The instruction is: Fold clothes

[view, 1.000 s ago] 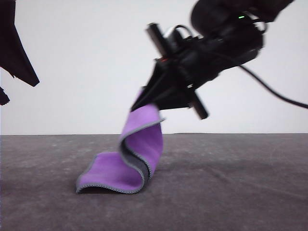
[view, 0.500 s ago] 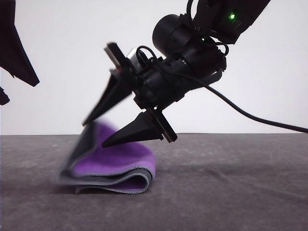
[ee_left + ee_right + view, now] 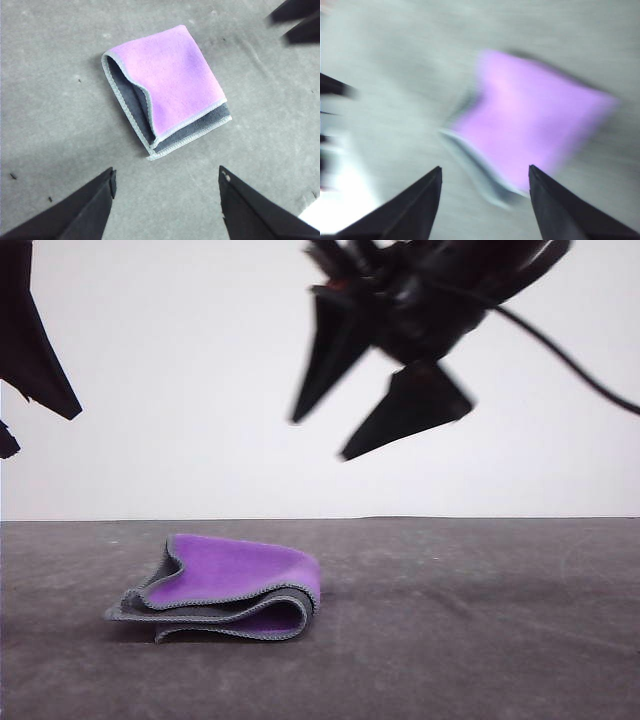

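The clothes (image 3: 225,590) are one small cloth lying folded over on the dark table, purple side up, with grey layers and a stitched hem showing at the edges. In the left wrist view the clothes (image 3: 167,87) lie flat beyond my open left gripper (image 3: 165,200). High above the cloth and to its right, my right gripper (image 3: 320,438) is open and holds nothing. The right wrist view is blurred; the clothes (image 3: 530,120) appear there beyond the open right gripper (image 3: 485,200). Part of my left arm (image 3: 30,340) shows at the far left edge of the front view.
The dark grey table (image 3: 480,630) stretches wide to the right of the cloth and in front of it. A white wall (image 3: 180,390) rises behind. A black cable (image 3: 580,365) trails from the right arm.
My right gripper let go of the cloth and rose up to the right. The lifted flap dropped, and the cloth now lies folded on the table.
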